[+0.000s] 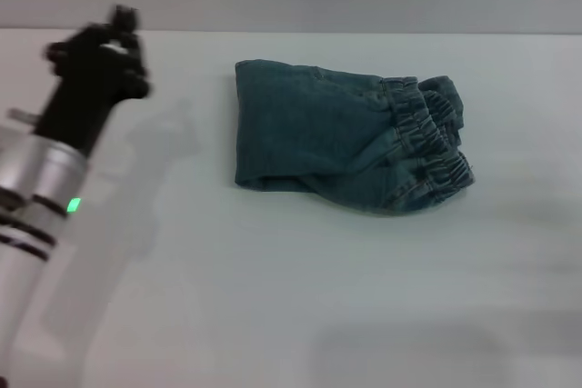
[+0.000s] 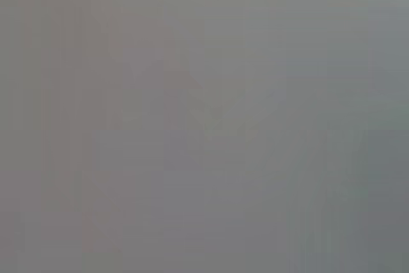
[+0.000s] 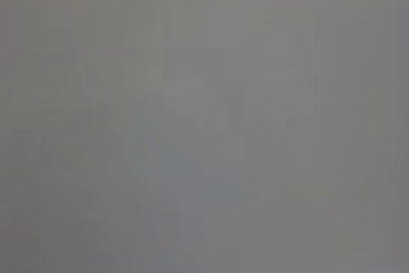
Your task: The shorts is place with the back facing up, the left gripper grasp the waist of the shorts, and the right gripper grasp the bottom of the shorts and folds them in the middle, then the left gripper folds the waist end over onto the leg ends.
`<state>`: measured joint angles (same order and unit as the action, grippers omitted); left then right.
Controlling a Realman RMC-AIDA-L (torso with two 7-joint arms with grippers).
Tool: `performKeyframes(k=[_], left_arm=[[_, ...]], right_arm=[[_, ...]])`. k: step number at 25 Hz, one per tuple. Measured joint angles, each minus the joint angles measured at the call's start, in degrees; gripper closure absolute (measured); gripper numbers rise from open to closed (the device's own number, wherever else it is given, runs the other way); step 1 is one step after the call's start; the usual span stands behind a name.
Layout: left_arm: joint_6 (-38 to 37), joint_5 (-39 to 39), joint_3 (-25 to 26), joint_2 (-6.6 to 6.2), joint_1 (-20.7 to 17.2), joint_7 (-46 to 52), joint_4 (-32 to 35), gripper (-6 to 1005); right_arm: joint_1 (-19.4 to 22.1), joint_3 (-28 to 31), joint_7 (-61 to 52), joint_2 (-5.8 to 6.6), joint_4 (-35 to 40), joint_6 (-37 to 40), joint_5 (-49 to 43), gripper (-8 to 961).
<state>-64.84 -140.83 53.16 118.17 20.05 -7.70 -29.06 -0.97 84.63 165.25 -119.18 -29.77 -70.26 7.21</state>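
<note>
Left gripper (image 1: 107,43) hangs raised at the far left, well apart from the shorts (image 1: 341,136), holding nothing; whether its fingers are apart I cannot tell. Shorts lie folded into a compact bundle mid-table, waist (image 1: 427,138) at the right end. Right gripper is out of view. Risk, as I judge it: the loosely stacked layers could spring open, since nothing pins them.

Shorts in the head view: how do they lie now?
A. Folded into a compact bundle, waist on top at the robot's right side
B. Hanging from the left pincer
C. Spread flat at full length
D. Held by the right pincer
A: the shorts lie folded on the table, the waist on top at the robot's right side, the left pincer raised clear of them.
</note>
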Motion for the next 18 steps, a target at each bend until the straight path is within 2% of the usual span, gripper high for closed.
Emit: performKeyframes(k=[1,2,6,9,13,18], left_arm=[[0.0,0.0,0.0,0.0,0.0,0.0,0.0,859],[-1.2,0.1,2.0,0.17,-0.6,0.5,2.7,857],[-1.0,0.1,2.4,0.19,-1.2,2.5,5.2,846],[-1.1,0.1,2.0,0.34,-1.2,3.0,6.9,739],[-1.3,0.0,1.1,0.38,-1.7,3.2,7.2,602],[-1.4,0.0,1.0,0.39,-2.3,5.5,7.2,451]], right_arm=[[-0.2,0.7,0.0,0.02,2.0,-2.5,0.0,928],[-0.2,1.3,0.0,0.05,3.5,-4.4,0.1,905],[0.5,2.3,0.1,0.22,7.1,-7.9,-0.2,815],[0.6,2.4,0.1,0.17,10.0,-9.4,-0.3,747],[0.4,2.8,0.1,0.02,13.7,-9.9,0.0,588],[0.6,3.0,0.1,-0.13,14.6,-10.2,0.1,367]])
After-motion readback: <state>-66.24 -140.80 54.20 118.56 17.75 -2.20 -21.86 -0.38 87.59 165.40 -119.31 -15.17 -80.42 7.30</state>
